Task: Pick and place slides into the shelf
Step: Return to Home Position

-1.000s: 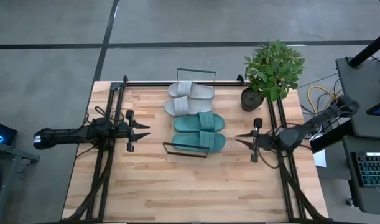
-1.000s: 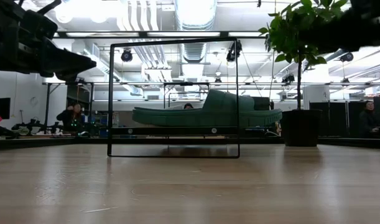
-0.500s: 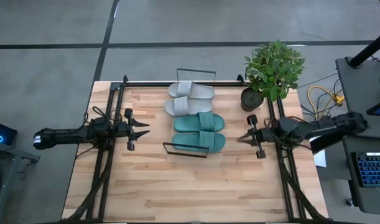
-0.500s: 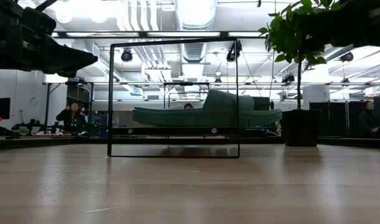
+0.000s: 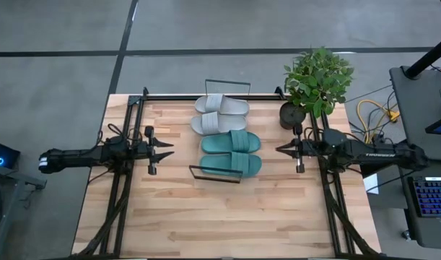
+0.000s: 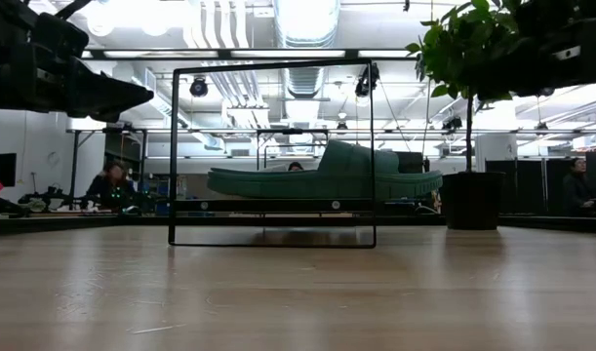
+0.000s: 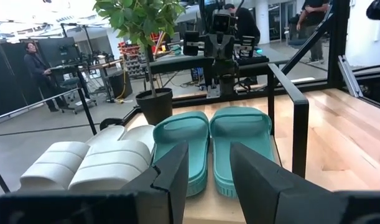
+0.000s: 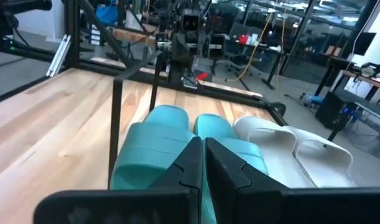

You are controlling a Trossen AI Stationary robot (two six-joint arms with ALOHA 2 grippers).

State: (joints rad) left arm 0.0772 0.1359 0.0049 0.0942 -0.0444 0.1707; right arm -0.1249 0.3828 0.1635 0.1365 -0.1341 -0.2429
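Four slides point(image 5: 231, 141) lie in one row on the shelf point(image 7: 300, 124), which runs from the middle of the desk point(image 5: 206, 224) toward its far edge. Nearest to the front edge is the teal pair point(image 5: 234, 163), side by side; behind it comes the grey pair point(image 5: 220, 105), close to the far edge. A potted plant point(image 5: 312, 83) stands at the far right corner, apart from the shelf.

The left hand point(image 5: 168, 150) hangs near the left edge of the desk, pointed at the shelf, its fingers spread apart with nothing between them. The right hand point(image 5: 280, 149) hangs near the right edge and faces the shelf from the other side; its fingers are pressed together and hold nothing.

I judge that the placing is finished, since no slide is left on the bare desk, and the step in hand is the return of the arms to rest. The next move needs only a clean retreat away from the shelf, so that no slide is pushed; the right arm should also mind the plant beside it.
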